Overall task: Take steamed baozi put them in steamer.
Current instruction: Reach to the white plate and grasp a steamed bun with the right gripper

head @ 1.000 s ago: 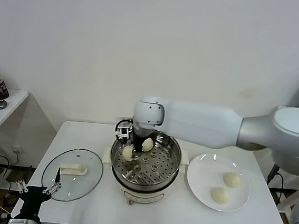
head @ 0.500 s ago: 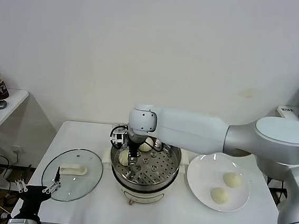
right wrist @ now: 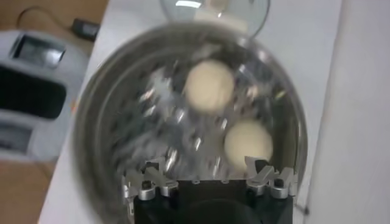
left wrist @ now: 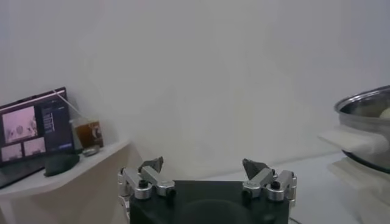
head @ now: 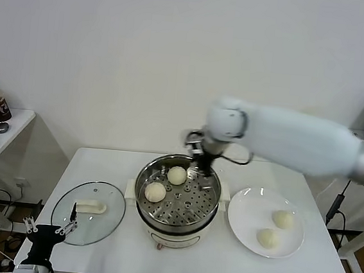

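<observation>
I have two steamed baozi (head: pixel 166 183) lying in the steamer (head: pixel 175 221) at centre bench; two more baozi (head: pixel 275 228) wait on the white plate (head: pixel 245 213) to its right. My right claw (head: pixel 202 162), jaws wide and empty, hovers over the steamer's far rim, though blurred. Next I'd swing right to the plate. The glass lid (head: pixel 88 210) lies left, clear of the path. Left claw (left wrist: pixel 207 182) open, parked above table height.

Two baozi (head: pixel 166 183) in steamer (head: pixel 209 207); apparently two on plate (head: pixel 245 213) right.

No text, label or number can be read — none anywhere.
</observation>
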